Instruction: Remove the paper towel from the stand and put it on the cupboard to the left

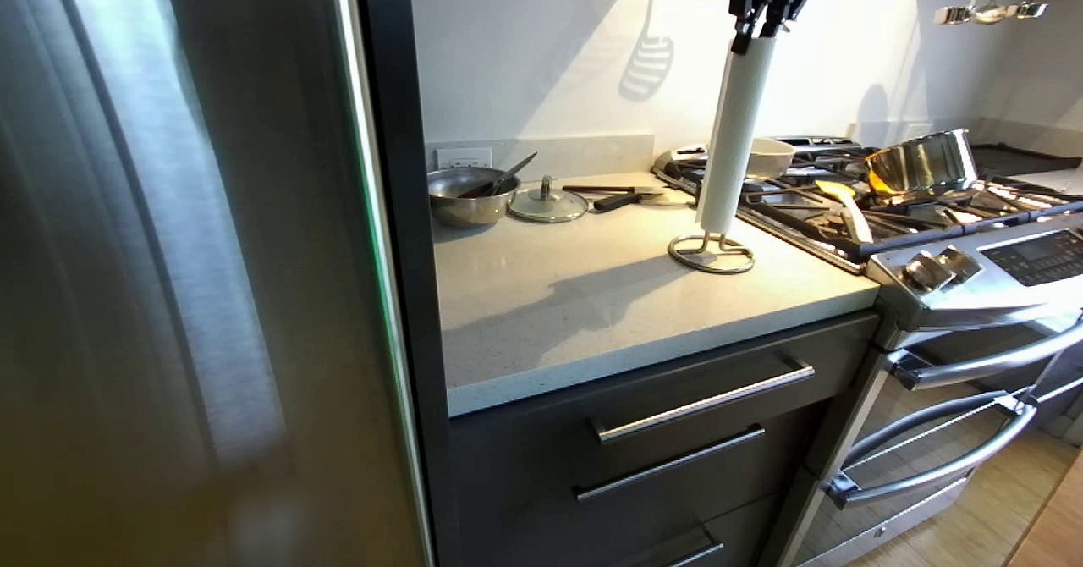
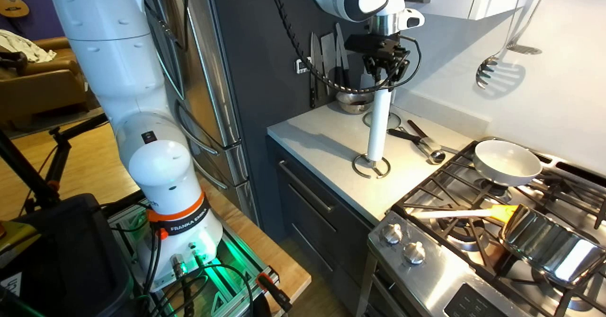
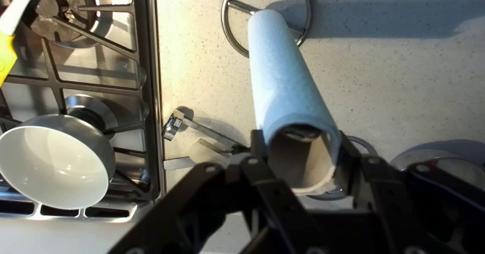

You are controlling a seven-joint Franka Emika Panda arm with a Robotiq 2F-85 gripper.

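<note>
The paper towel (image 1: pixel 738 140) is a slim white roll, tilted slightly, and also shows in an exterior view (image 2: pixel 379 123) and the wrist view (image 3: pixel 280 68). My gripper (image 1: pixel 755 39) is shut on its top end, with a finger on each side of the open tube in the wrist view (image 3: pixel 302 151). The roll's lower end is raised above the base ring of the wire stand (image 1: pixel 709 270). A short piece of rod shows below the roll; the upper rod is hidden inside it. The stand rests on the pale top of the dark cupboard (image 1: pixel 525 474), near the stove side.
A steel bowl (image 1: pixel 474 209), a glass lid (image 1: pixel 548 205) and loose utensils (image 2: pixel 416 137) lie behind the stand. The stove (image 1: pixel 1015 271) with a white bowl-shaped pan (image 2: pixel 506 161) and a steel pot (image 2: pixel 554 246) adjoins the cupboard. The fridge (image 1: pixel 211 296) stands beside the cupboard, on the side away from the stove.
</note>
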